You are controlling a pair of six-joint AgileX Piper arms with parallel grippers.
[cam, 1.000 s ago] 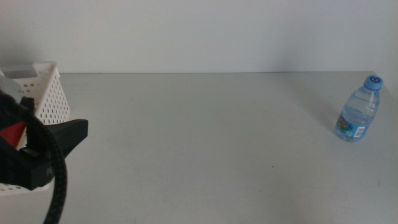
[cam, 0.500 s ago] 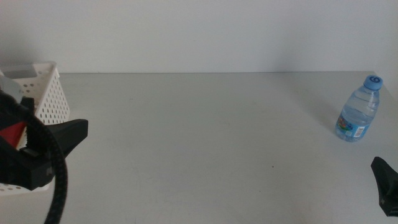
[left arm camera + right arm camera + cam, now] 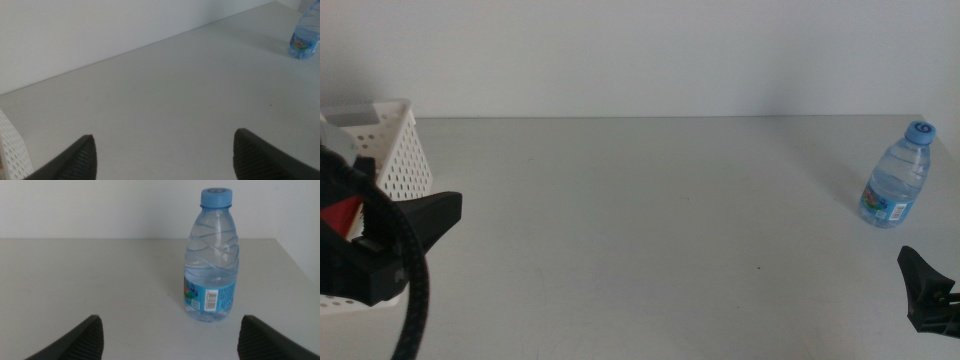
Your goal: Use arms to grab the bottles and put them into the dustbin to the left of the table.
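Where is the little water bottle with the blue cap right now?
The water bottle stands upright near the table's far right edge in the middle view, just beyond the right gripper, whose open jaws face it from the near side.

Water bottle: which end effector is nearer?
Right. The right end effector sits just in front of the water bottle, jaws open; the left end effector is across the table by the dustbin.
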